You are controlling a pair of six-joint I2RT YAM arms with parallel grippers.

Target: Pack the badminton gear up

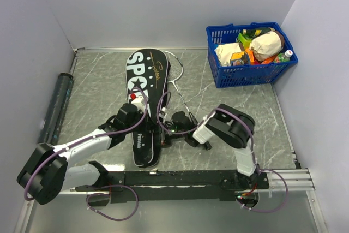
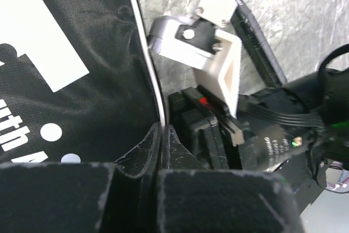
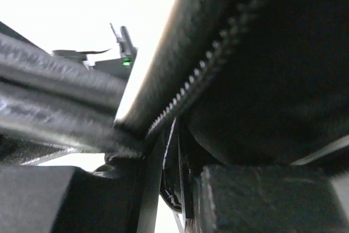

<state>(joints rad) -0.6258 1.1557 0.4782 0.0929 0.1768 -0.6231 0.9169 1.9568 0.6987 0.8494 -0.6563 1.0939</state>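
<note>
Nearby, racket (image 1: 180, 71) beside bag (image 1: 146, 72); basket (image 1: 248, 73) back-right; tube (image 1: 56, 107) left edge.

Black racket-shaped bag (image 1: 143, 88) lies flat mid-table, white lettering up, wide end toward the far wall. Thin silver-white racket (image 1: 175, 72): head pokes out at the bag's far right edge, shaft slanting nearward. Dark tube (image 1: 56, 105) lies along the left wall, well apart.

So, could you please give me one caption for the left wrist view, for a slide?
Left gripper shut on the white-piped edge of the black bag, with the grey table behind.
</note>
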